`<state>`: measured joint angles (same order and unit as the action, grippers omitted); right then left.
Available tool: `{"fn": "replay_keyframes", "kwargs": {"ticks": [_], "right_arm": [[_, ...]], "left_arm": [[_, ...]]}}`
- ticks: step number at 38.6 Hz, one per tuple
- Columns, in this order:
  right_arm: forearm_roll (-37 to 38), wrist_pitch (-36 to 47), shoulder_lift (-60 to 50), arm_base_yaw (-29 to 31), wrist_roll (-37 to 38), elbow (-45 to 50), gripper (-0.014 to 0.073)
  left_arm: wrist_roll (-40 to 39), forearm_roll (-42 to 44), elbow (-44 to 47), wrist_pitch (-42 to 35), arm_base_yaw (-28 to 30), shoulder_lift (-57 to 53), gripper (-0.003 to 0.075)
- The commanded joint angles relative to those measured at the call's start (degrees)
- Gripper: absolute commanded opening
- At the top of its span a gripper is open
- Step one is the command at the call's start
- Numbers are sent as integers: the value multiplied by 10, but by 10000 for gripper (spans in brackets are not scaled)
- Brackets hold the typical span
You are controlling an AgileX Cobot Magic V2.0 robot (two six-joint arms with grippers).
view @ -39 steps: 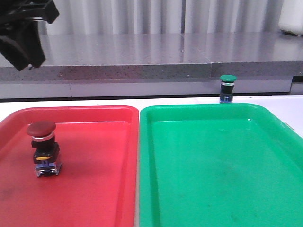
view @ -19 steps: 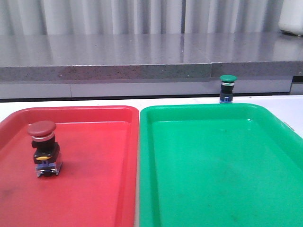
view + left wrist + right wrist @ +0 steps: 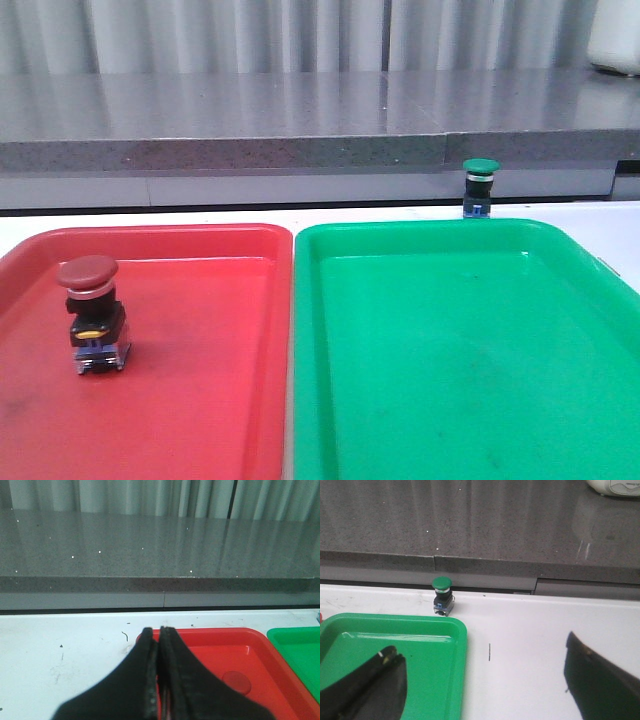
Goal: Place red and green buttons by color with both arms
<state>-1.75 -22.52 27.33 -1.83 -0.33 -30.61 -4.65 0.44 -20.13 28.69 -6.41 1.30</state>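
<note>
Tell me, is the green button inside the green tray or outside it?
Outside. The green button stands upright on the white table just beyond the green tray, past its far rim; nothing lies in the tray.

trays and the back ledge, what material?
Red tray and green tray: likely moulded plastic, glossy; rounded rims, soft highlights. Ledge: looks like polished speckled grey stone or composite; it mirrors the curtain, and a seam shows.
</note>
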Motion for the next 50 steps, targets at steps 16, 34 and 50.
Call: {"fn": "replay_keyframes", "kwargs": {"ticks": [16,34,50], "right_arm": [[1,43,6,-2,-3,-23,651],[0,82,193,-2,-3,-83,613],[-17,63,532,-52,17,-307,613]], "left_arm": [[-6,-4,-12,-49,2,0,-20],[-6,-4,-12,-49,2,0,-20],[-6,-4,-12,-49,2,0,-20]]}}
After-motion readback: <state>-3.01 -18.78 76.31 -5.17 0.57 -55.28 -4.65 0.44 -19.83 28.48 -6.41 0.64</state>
